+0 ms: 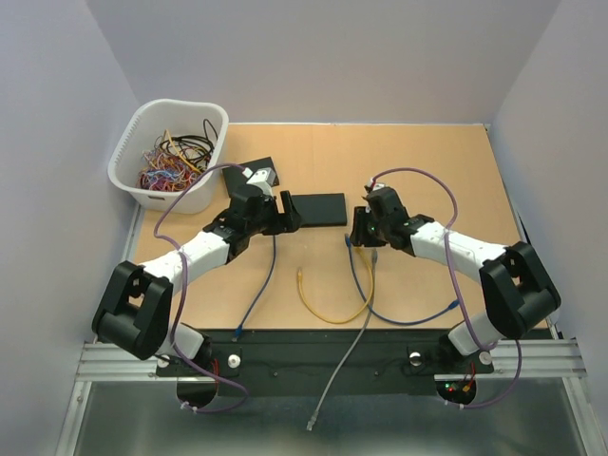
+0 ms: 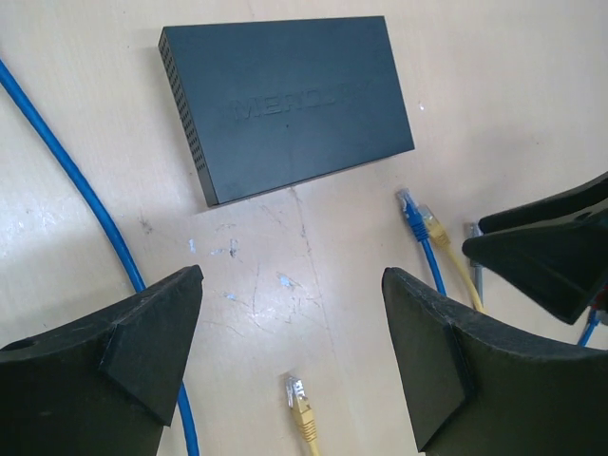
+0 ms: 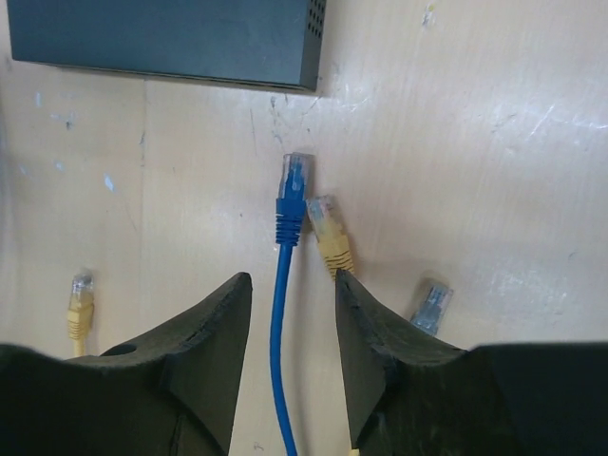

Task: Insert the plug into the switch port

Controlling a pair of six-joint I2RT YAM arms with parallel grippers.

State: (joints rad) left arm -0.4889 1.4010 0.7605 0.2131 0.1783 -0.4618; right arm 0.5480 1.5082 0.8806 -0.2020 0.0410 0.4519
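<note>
The blue plug (image 3: pixel 294 185) lies flat on the bench (image 3: pixel 494 142), just ahead of the right tool (image 3: pixel 293 290). Its clear tip points towards the black switch (image 3: pixel 190 38) but stops short of it. The tool's two fingers stand partly apart, astride the blue cable (image 3: pixel 278 361) just behind the plug, with a gap on either side, so nothing is gripped. A yellow plug (image 3: pixel 329 233) lies just beside the blue one, and a grey plug (image 3: pixel 432 306) sits by the right-hand finger. The left tool (image 2: pixel 292 280) hangs wide open and empty above the bench, near the switch.
</note>
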